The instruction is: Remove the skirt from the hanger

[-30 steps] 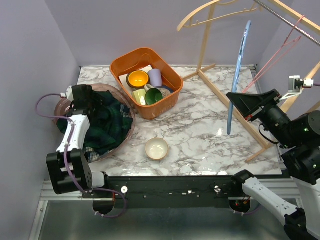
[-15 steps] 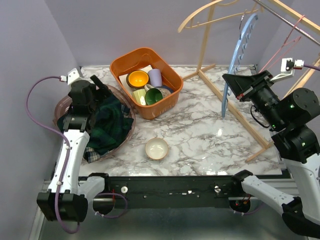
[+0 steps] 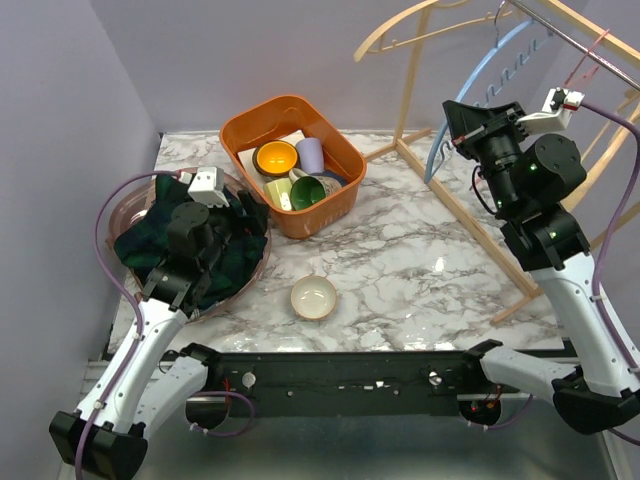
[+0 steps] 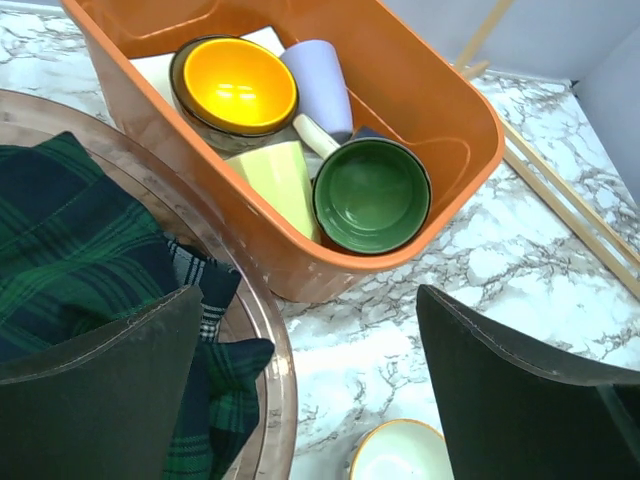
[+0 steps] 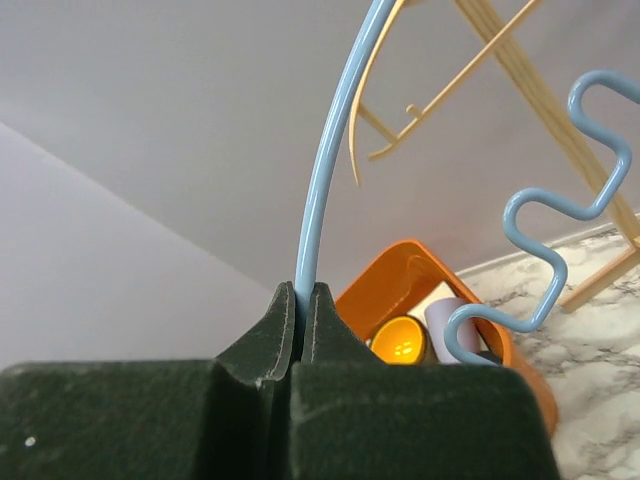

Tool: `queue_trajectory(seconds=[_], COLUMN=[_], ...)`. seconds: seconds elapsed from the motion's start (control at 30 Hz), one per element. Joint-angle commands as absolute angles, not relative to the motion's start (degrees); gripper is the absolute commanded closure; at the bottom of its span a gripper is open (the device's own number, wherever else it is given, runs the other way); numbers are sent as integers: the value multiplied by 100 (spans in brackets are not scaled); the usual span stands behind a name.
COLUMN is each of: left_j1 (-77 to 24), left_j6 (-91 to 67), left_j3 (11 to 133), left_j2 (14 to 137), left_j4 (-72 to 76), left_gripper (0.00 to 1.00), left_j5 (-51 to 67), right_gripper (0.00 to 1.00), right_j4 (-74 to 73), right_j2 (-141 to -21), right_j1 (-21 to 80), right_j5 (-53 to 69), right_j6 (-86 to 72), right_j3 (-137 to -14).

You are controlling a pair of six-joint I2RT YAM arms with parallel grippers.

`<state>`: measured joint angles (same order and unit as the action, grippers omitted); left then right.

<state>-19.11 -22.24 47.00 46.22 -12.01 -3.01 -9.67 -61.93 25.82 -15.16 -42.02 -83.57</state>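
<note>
Skirt [image 3: 140, 248], heaped in the bowl [image 3: 262, 255] left of the bin [image 3: 340, 190]; hanger [image 5: 308, 265], bare, up right of the bin, slanting upward, pinched by the right gripper [image 5: 303, 300]; left gripper [image 4: 310, 300], spread wide and empty, just above the skirt, nearer.

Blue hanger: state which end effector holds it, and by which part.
The right end effector is shut on the blue hanger, pinching its thin curved arm. The left end effector is open above the skirt, holding nothing.
</note>
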Motion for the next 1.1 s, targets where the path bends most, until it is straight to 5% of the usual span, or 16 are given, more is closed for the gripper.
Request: queue_trajectory(seconds=[0.0, 0.47, 1.07], left_j1=[-2065, -2153, -2162], left_j6=[-2101, -2180, -1986], left_j3=[4676, 4605, 4929], left_j2=[4456, 4315, 4455], left_j4=[-923, -888, -212], left_gripper=[1, 1, 8], left_j5=[-202, -97, 702], right_gripper=[99, 99, 99], right_j4=[156, 1441, 704], right_j2=[-6100, -6504, -6882], right_j1=[2575, 2558, 2566], right_j5=[-2180, -2768, -2224], right_j6=[-4710, -4773, -6108], right_j3=[-7982, -7752, -8015])
